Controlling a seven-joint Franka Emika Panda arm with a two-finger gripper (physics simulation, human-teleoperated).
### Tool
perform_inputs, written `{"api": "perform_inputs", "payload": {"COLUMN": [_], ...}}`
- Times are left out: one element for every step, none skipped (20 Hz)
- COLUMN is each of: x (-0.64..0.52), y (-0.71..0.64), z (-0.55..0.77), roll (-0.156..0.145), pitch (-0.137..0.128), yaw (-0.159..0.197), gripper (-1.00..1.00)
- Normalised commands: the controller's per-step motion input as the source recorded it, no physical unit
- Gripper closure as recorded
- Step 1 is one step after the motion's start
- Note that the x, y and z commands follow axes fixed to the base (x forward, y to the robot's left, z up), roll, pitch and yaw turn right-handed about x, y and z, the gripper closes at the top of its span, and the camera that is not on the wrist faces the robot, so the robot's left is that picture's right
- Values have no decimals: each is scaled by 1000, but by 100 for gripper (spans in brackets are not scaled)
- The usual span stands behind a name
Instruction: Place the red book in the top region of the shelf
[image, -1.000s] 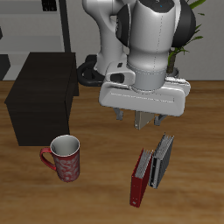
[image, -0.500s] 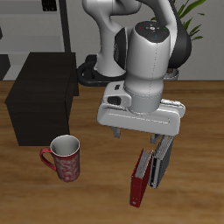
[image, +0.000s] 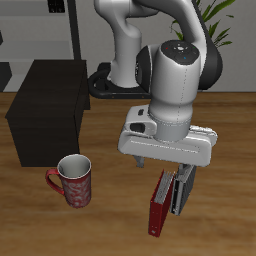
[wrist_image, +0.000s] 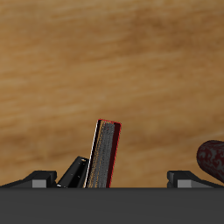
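Observation:
The red book (image: 157, 206) stands upright on the wooden table near its front edge, with a grey book (image: 181, 189) right beside it. My gripper (image: 161, 166) hangs just above the books' top edges, open and empty. In the wrist view the red book (wrist_image: 103, 156) stands between my spread fingertips (wrist_image: 187, 178), nearer one finger, and touches neither. A grey book (wrist_image: 74, 172) shows beside it. The dark boxy shelf (image: 45, 105) stands farther back at the table's side, well away from the gripper.
A red patterned mug (image: 72, 181) stands in front of the shelf, level with the books; it also shows in the wrist view (wrist_image: 213, 156). The robot base (image: 110, 82) is behind. A plant and a rack stand beyond the table.
My gripper has come down and slightly forward, from well above the books to just over their top edges. It stayed open. The books, mug and shelf have not moved.

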Motion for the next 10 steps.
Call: {"api": "perform_inputs", "payload": {"x": [147,72,92,70,104,2,-4,65,-16,48], "y": [-98,24,-105,-5,-176,-62,103,-30,-54,-6], "z": [-254,-257,-262,-293,-343,-133,-141,-332,-223,-240], "roll": [-56,11,-84,-19,-121,-29,56,7,-50,4], "pitch": [30,-51,-18,51,80,51,-27,58,25,74], "yaw": [3,-10,62,-43,21,-40,41,-26,-25,-49], "gripper": [-100,-100,-100,-100,-100,-100,-100,-100,-100,-100]}}
